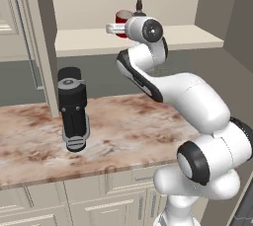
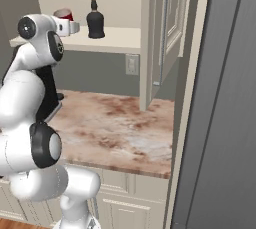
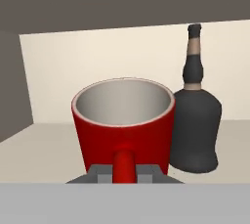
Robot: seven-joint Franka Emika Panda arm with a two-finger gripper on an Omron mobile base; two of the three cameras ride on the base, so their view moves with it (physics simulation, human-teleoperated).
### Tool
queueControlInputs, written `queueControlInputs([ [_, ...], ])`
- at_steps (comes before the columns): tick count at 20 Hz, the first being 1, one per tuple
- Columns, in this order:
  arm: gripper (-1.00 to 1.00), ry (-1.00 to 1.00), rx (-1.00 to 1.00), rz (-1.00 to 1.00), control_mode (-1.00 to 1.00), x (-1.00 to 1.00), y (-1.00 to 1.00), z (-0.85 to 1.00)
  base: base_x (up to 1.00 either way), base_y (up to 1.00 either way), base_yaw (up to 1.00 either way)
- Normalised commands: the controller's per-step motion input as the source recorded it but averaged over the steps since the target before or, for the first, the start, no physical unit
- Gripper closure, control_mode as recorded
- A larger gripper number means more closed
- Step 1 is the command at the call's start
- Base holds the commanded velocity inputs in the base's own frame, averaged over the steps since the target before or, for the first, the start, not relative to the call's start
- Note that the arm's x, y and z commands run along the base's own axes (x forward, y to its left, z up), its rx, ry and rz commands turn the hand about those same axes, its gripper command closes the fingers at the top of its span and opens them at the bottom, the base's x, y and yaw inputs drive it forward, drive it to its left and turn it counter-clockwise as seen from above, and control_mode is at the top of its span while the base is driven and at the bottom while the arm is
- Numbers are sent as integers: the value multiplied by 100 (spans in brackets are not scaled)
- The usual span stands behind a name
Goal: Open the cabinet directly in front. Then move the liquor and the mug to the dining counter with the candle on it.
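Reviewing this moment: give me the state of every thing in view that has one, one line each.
cabinet: doors open.
mug: upright on the shelf, empty, handle between the fingers.
liquor: upright on the shelf beside the mug, untouched.
gripper: shut on the mug's handle.
black appliance: upright on the counter.

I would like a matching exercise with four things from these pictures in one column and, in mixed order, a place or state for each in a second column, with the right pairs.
Things:
1. mug
2. liquor
3. black appliance
4. cabinet

Places or states:
A. stands on the marbled counter
B. door swung open
C. dark, on the shelf beside the red cup
D. handle between the fingers of the gripper

Pairs: 1-D, 2-C, 3-A, 4-B
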Motion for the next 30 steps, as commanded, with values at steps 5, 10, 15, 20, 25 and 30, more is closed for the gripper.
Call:
queueControlInputs([
  [5,100,0,4,0,-100,-100,-27,-1,0,0,0],
  [10,100,8,1,0,-100,-100,-26,-9,0,0,0],
  [15,100,12,0,0,-100,-100,-25,-50,0,0,0],
  [20,100,3,-1,-3,-100,-100,-7,-76,0,0,0],
  [25,100,-37,-7,-1,-100,-94,1,-16,0,0,0],
  [30,100,-16,-3,-1,-100,-19,1,0,0,0,0],
])
